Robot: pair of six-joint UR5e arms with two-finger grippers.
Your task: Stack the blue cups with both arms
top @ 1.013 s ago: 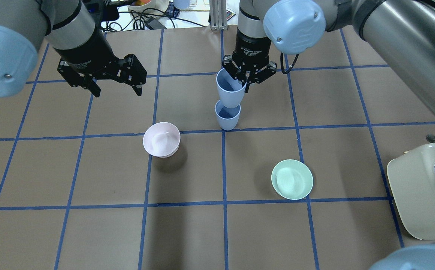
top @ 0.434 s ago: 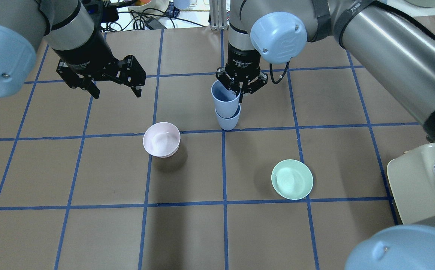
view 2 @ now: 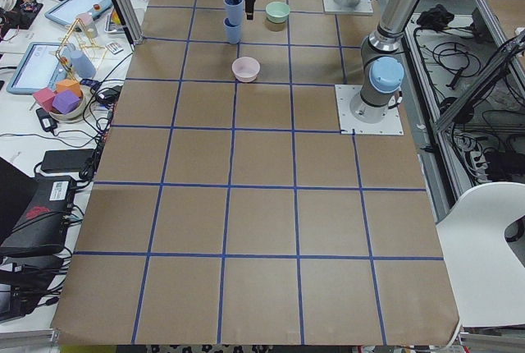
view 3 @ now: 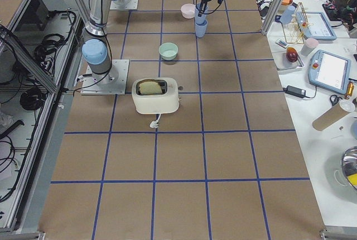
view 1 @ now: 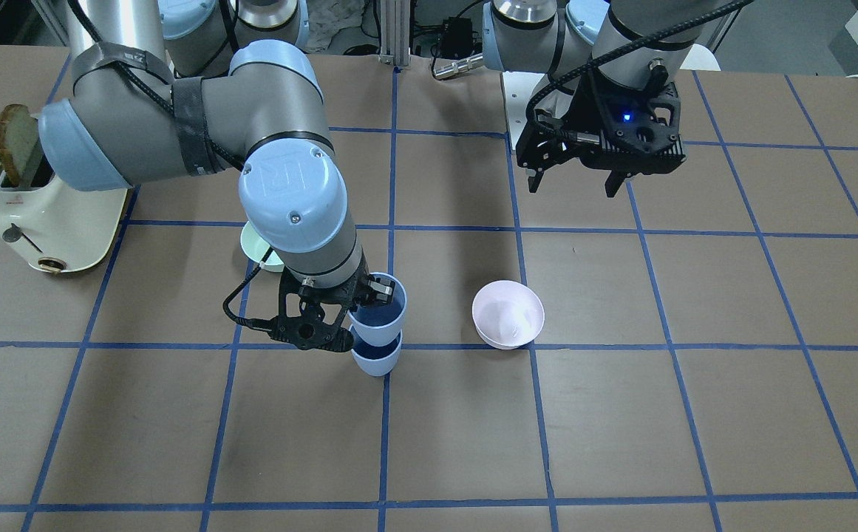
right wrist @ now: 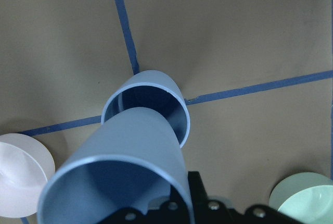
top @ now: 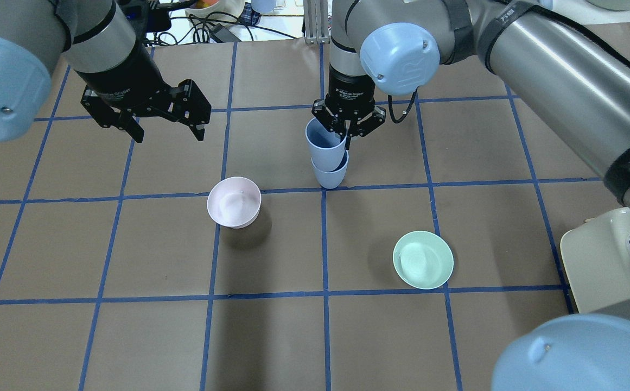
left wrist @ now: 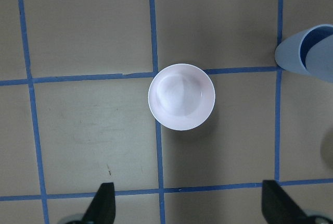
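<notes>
Your right gripper [top: 347,129] pinches the upper blue cup [top: 324,142] by its rim, which leaves the tapered base free to drop into the lower blue cup [top: 330,172] near the bench's middle. The upper one leans and looks only partly nested. The left gripper [top: 169,133] hangs spread and empty, well apart. The pink bowl [top: 234,202], the mint bowl [top: 422,259] and the toaster [top: 602,260] toward the robot-side edge stand apart from the stack.

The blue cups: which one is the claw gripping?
The upper cup, pinched at its rim by the right gripper; the lower cup stands ungripped beneath it.
</notes>
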